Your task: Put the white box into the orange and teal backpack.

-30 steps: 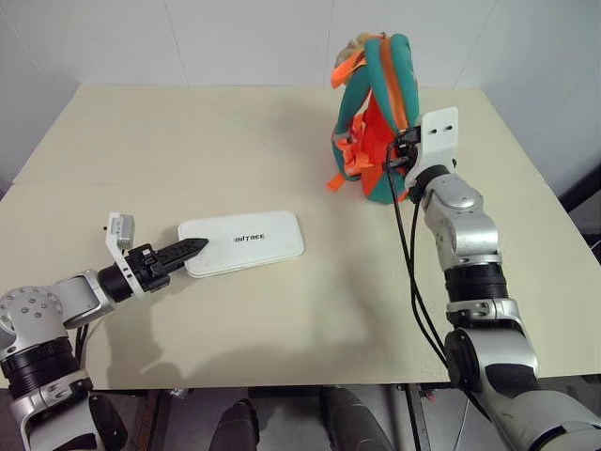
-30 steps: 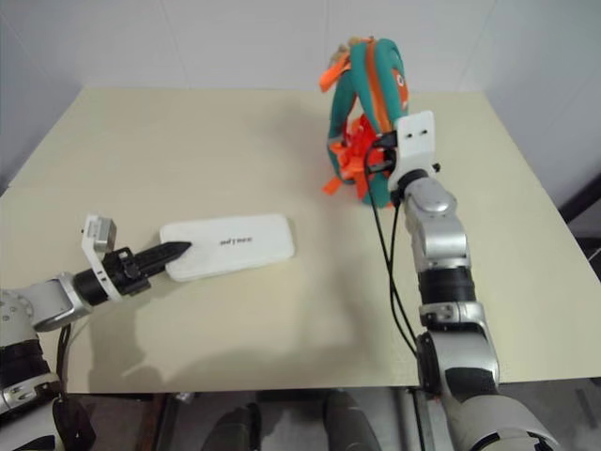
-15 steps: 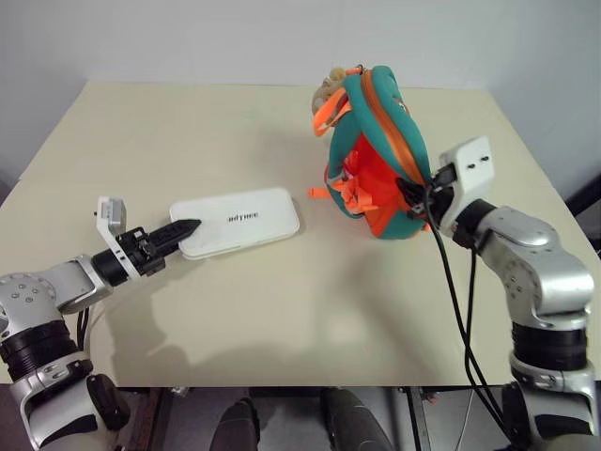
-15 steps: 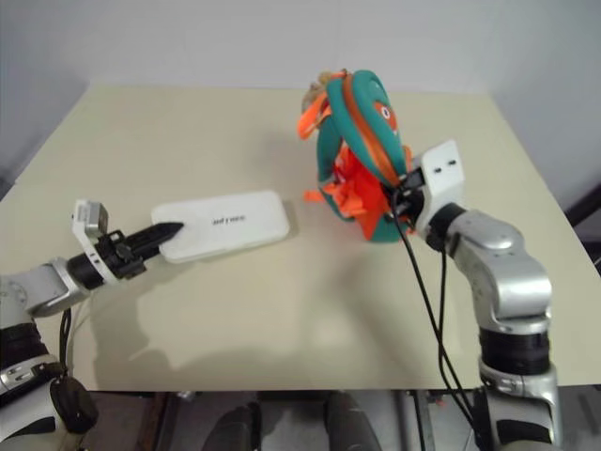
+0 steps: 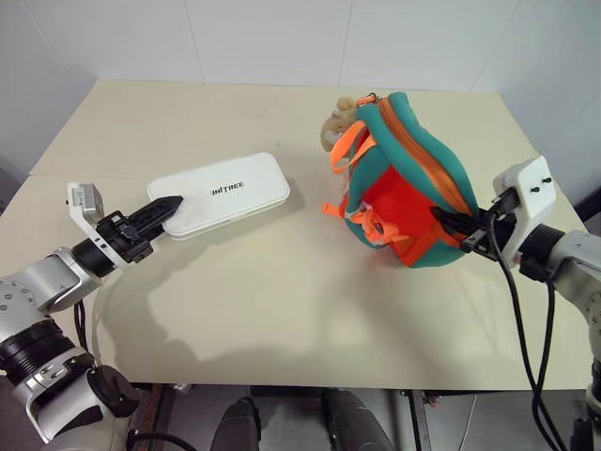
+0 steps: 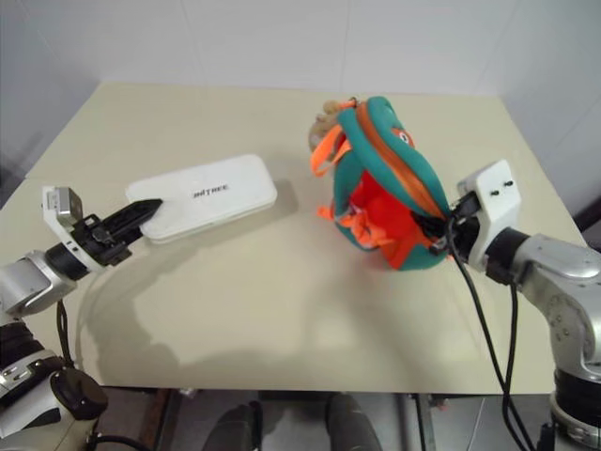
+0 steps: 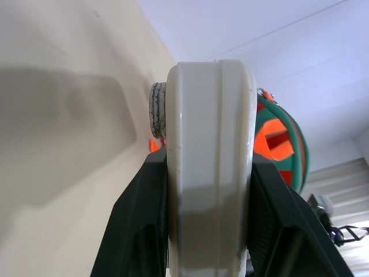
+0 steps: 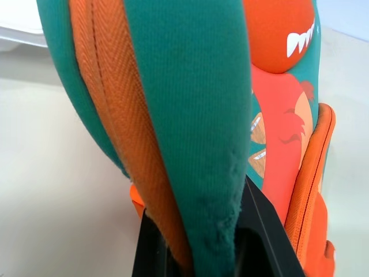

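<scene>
Left gripper (image 5: 167,208) clamping white box (image 5: 221,193) at frame left, right gripper (image 5: 449,222) pinching orange and teal backpack (image 5: 404,183) at right, beige table (image 5: 282,301).

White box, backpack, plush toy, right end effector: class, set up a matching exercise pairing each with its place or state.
1 white box
2 backpack
3 plush toy
4 right end effector

A shut on teal fabric
B held at one end by the left end effector
C attached at the backpack's top
D tilted on the table

Pairs: 1-B, 2-D, 3-C, 4-A
</scene>
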`<action>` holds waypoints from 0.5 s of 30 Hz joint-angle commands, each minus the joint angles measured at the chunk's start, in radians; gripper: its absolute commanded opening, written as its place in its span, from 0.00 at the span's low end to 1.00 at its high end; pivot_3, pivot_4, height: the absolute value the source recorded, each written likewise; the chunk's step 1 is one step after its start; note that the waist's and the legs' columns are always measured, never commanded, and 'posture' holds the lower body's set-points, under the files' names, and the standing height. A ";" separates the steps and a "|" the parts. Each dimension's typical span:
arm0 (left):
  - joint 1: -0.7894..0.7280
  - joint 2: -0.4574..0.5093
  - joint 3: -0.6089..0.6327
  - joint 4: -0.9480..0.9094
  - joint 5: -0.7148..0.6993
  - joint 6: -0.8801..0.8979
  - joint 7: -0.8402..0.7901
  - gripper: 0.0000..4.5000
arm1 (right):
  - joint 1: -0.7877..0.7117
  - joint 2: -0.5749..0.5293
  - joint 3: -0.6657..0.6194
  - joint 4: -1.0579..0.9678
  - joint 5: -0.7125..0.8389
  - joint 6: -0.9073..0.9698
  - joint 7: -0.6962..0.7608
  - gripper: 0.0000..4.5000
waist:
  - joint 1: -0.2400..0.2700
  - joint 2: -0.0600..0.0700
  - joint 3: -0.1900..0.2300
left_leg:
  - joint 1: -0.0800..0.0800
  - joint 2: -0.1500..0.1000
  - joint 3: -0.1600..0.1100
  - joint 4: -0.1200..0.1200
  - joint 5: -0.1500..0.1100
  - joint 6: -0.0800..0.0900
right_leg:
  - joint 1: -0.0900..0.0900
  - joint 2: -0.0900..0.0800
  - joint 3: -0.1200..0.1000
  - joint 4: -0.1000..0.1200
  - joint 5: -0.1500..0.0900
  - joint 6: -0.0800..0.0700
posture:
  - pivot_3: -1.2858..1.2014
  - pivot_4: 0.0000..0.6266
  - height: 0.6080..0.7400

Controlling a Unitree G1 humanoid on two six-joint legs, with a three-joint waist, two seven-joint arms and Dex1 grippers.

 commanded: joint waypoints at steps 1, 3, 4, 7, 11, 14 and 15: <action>-0.002 0.032 0.009 -0.023 -0.035 -0.009 -0.003 0.29 | 0.011 -0.032 -0.072 -0.057 0.081 0.043 0.016 0.01 | 0.000 0.000 0.000 | 0.000 0.000 0.000 0.000 0.000 0.000 | 0.000 0.000 0.000 0.000 0.000 0.000 | 0.52 0.24 1.00; -0.005 0.035 -0.002 -0.015 -0.032 -0.015 -0.007 0.29 | 0.013 -0.030 -0.094 -0.069 0.113 0.055 0.007 0.01 | 0.000 0.000 0.000 | 0.000 0.000 0.000 0.000 0.000 0.000 | 0.000 0.000 0.000 0.000 0.000 0.000 | 0.52 0.24 1.00; -0.006 0.036 -0.006 -0.013 -0.031 -0.017 -0.009 0.29 | 0.015 -0.030 -0.099 -0.073 0.123 0.057 0.003 0.01 | 0.000 0.000 0.000 | 0.000 0.000 0.000 0.000 0.000 0.000 | 0.000 0.000 0.000 0.000 0.000 0.000 | 0.52 0.24 1.00; -0.011 0.036 -0.026 -0.006 -0.027 -0.023 -0.013 0.29 | 0.033 -0.037 -0.113 -0.088 0.145 0.069 -0.003 0.01 | 0.000 0.000 0.000 | 0.000 0.000 0.000 0.000 0.000 0.000 | 0.000 0.000 0.000 0.000 0.000 0.000 | 0.52 0.24 1.00; -0.022 0.037 -0.057 0.006 -0.025 -0.036 -0.018 0.29 | 0.100 -0.055 -0.119 -0.112 0.150 0.052 0.014 0.01 | 0.001 0.000 0.000 | 0.000 0.000 0.000 0.000 0.000 0.000 | 0.000 0.000 0.000 -0.001 0.000 0.000 | 0.52 0.24 1.00; -0.024 0.040 -0.075 0.015 -0.023 -0.048 -0.024 0.29 | 0.142 -0.066 -0.120 -0.121 0.134 0.038 -0.003 0.01 | 0.002 0.000 0.000 | 0.000 0.000 0.000 0.000 0.000 0.000 | 0.000 0.000 0.000 -0.001 0.000 0.000 | 0.52 0.24 1.00; -0.024 0.042 -0.083 0.019 -0.022 -0.052 -0.029 0.29 | 0.153 -0.070 -0.121 -0.118 0.126 0.035 -0.011 0.01 | 0.002 0.000 0.000 | 0.000 0.000 0.000 0.000 0.000 0.000 | 0.000 0.000 0.000 -0.001 0.000 0.000 | 0.52 0.24 1.00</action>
